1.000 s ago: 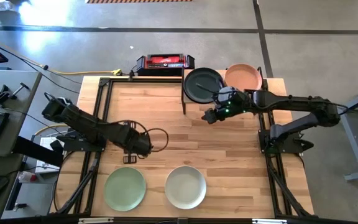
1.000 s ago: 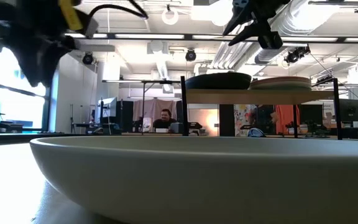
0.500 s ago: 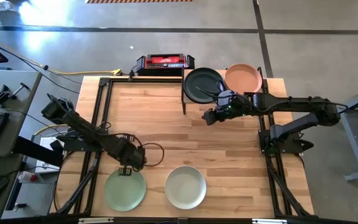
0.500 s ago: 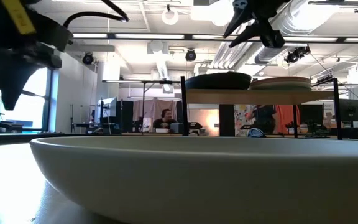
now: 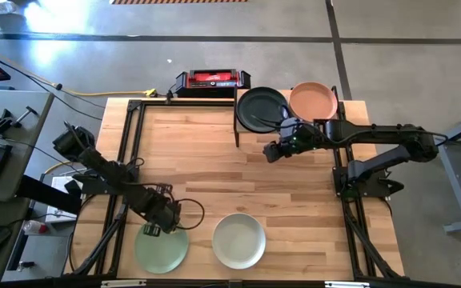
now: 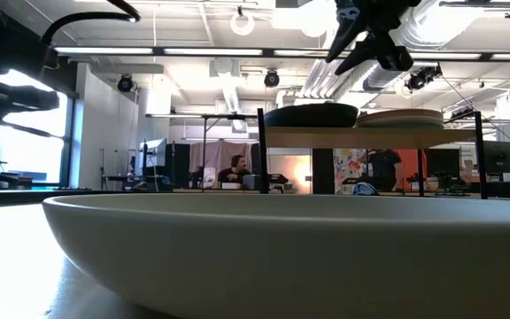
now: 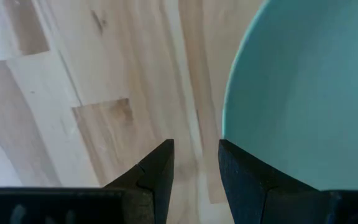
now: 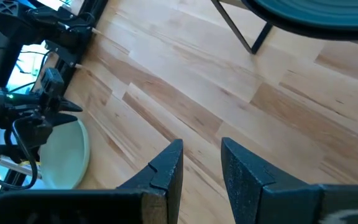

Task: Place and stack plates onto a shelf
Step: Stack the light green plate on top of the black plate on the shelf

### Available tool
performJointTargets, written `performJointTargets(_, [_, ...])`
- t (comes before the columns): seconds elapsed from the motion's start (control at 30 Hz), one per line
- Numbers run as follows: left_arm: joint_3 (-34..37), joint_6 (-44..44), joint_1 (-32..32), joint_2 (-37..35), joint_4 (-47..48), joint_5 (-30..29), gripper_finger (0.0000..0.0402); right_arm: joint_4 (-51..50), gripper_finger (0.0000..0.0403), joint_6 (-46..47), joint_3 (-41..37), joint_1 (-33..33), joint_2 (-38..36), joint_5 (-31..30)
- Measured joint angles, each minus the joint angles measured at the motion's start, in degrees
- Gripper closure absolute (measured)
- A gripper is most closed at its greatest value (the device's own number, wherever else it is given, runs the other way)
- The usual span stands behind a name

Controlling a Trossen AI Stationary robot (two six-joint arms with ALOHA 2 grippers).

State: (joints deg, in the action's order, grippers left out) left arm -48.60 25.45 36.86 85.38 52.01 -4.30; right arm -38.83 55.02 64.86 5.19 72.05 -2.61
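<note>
A light green plate [image 5: 162,246] and an off-white plate [image 5: 239,240] lie flat on the table near its front edge. The off-white plate [image 6: 264,257] fills the low view. At the far right stands the shelf [image 5: 238,120] with a black plate [image 5: 261,109] and a salmon plate [image 5: 313,99] side by side on it. My left gripper [image 5: 155,229] points down, open, over the green plate's far-left rim [image 7: 229,112]. One finger is over the wood, the other at the rim, and nothing is held. My right gripper [image 5: 272,150] hangs open in the air just in front of the shelf.
A red-and-black box [image 5: 212,79] sits beyond the table's far edge. Black frame rails [image 5: 126,136] run along the table's left and right sides. Bare wood [image 5: 230,172] lies between the shelf and the two near plates. A person [image 6: 235,168] sits far back in the room.
My left gripper has gone down and toward the table's near edge, a little to the left, from the bare wood to the green plate's far rim, rolling slightly. Its fingers stay open. My right gripper has kept its place by the shelf.
</note>
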Motion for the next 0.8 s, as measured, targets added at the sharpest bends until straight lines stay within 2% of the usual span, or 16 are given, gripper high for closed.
performJointTargets(0.43, [0.0, 4.6, -0.1, 0.0, -1.6, 2.6, 0.0287, -1.0, 0.0311, 0.0, -0.1, 0.0, 0.0, 1.6])
performJointTargets(0.57, [0.0, 5.4, -0.1, 0.0, -2.1, 5.1, 0.0287, -1.0, 0.0311, -1.5, -0.1, 0.0, 0.0, 1.6])
performJointTargets(0.8, [0.0, 6.5, -0.1, 0.0, -0.3, 5.2, 0.0287, -1.0, 0.0311, -1.5, -0.1, 0.0, 0.0, 1.6])
